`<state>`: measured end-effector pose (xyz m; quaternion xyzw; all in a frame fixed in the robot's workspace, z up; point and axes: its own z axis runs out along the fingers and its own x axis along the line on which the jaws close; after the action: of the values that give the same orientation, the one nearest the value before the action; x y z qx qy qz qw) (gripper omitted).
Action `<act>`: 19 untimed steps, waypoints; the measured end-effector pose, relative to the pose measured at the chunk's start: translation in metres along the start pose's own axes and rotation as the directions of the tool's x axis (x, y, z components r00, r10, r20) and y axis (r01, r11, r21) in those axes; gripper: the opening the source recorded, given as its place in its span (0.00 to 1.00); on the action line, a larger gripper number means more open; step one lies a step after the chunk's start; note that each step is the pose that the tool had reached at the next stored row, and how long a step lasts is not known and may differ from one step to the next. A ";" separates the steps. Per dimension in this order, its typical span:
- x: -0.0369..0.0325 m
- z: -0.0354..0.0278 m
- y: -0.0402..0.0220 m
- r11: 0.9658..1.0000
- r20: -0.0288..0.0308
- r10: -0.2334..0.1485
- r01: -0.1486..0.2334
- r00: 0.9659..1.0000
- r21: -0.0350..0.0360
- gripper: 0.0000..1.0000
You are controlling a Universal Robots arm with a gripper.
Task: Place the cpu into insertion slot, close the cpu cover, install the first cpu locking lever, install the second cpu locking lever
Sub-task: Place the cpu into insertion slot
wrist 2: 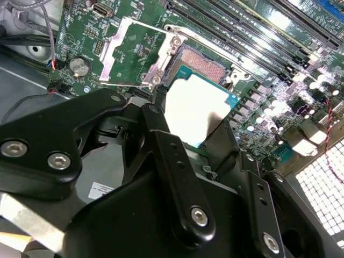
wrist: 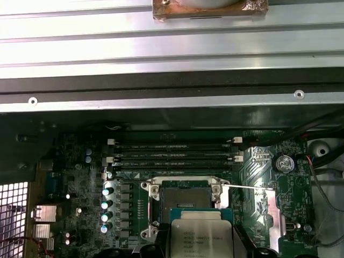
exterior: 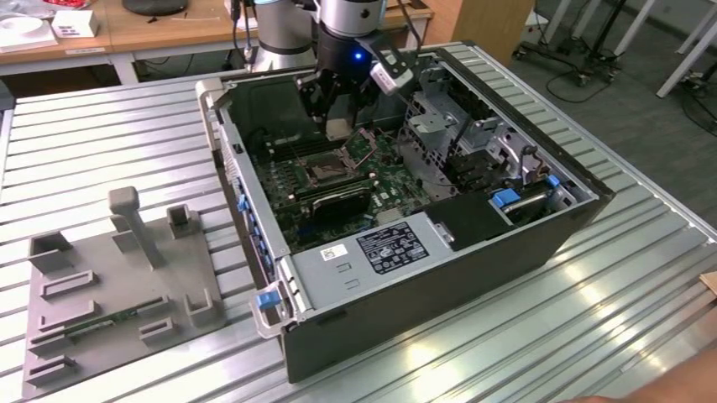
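The jaws pinch the cpu [wrist 2: 194, 109], silvery-topped with a teal edge, close to the uncovered insertion slot [wrist 2: 207, 62].

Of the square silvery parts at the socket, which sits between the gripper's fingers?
The cpu: the solid silvery chip with a green edge, held by the gripper near the insertion slot. The cpu cover is a cut-out frame flipped open.

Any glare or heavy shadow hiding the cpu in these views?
Second wrist view: glare bleaches the cpu white on top. First wrist view: the cpu is evenly lit, no glare. Exterior view: the insertion slot sits dimly lit inside the case.
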<state>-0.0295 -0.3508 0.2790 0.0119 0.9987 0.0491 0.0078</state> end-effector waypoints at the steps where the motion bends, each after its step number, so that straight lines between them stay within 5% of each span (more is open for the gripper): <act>1: 0.0001 0.0003 0.0000 1.000 0.000 0.000 0.000 1.000 0.000 0.54; 5: 0.0011 0.0015 -0.0002 1.000 0.004 0.000 0.000 1.000 0.000 0.54; 19: 0.0075 0.0165 -0.0018 1.000 0.034 -0.003 0.003 0.999 -0.001 0.54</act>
<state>-0.0367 -0.3508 0.2623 0.0111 0.9984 0.0493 0.0250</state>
